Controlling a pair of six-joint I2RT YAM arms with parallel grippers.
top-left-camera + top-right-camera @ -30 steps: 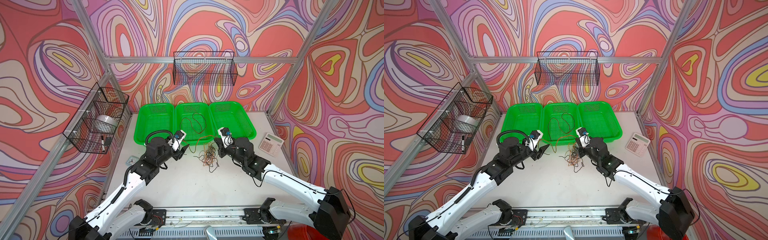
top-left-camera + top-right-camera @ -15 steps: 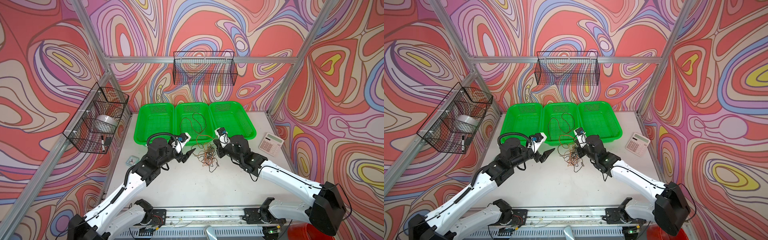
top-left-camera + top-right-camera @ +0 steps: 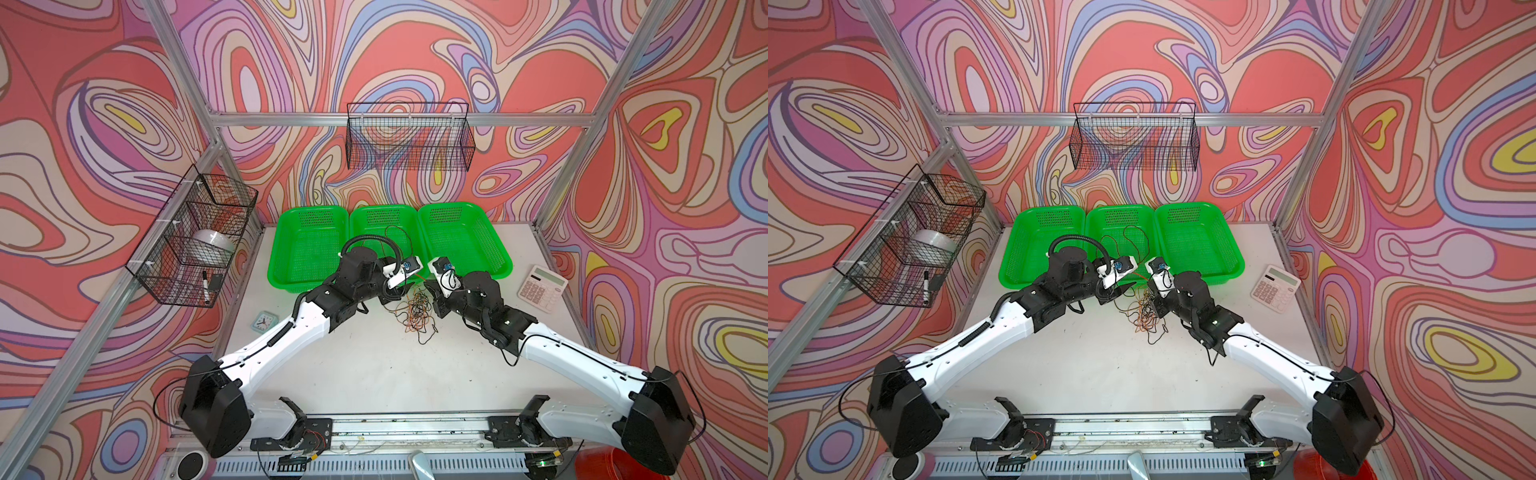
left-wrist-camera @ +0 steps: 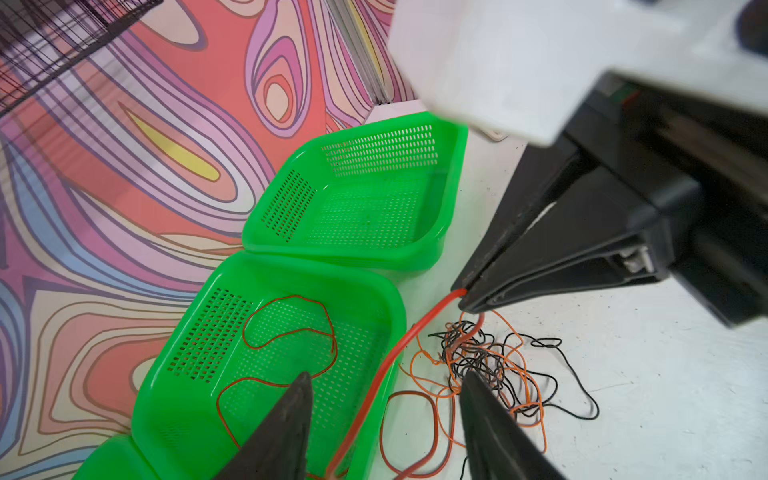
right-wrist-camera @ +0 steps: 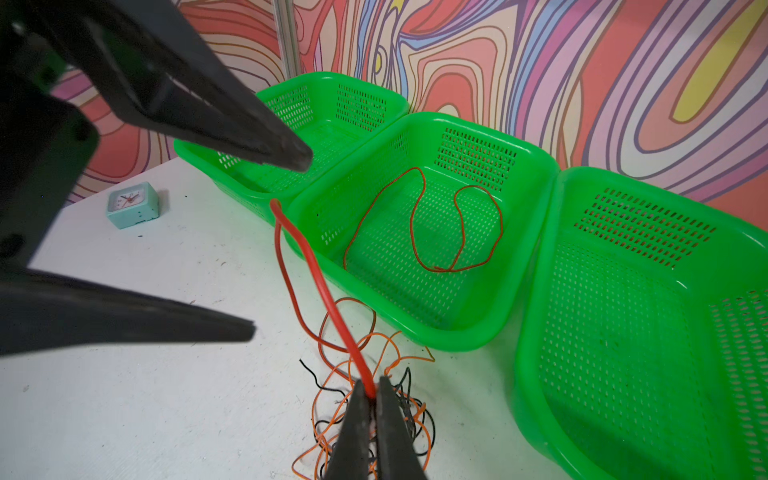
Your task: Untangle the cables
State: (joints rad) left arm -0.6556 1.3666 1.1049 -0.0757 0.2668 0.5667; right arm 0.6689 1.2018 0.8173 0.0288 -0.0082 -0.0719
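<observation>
Three colours of string-thin wire, orange, black and dark red-brown, make up the cables (image 3: 415, 309), which lie in a loose knotted heap on the white tabletop (image 3: 374, 374) just in front of the middle green basket (image 5: 449, 338). One red strand (image 5: 332, 309) rises out of the heap, and more red wire lies looped on that basket's floor; whether the two are one piece I cannot tell. The right end effector (image 5: 371, 392) is pinched closed on the strand just above the heap. The left end effector (image 4: 386, 376) has its jaws apart and grips nothing, and in the left wrist view the strand passes between its fingers. These wires look nearly weightless and wholly limp, so they will likely follow any pull rather than hold a shape. Smooth insulation may slide through a light pinch. Neighbouring loops probably snag, dragging the whole heap along. The best hold seems to be the free red stretch clear of the knot, with the heap kept down.
</observation>
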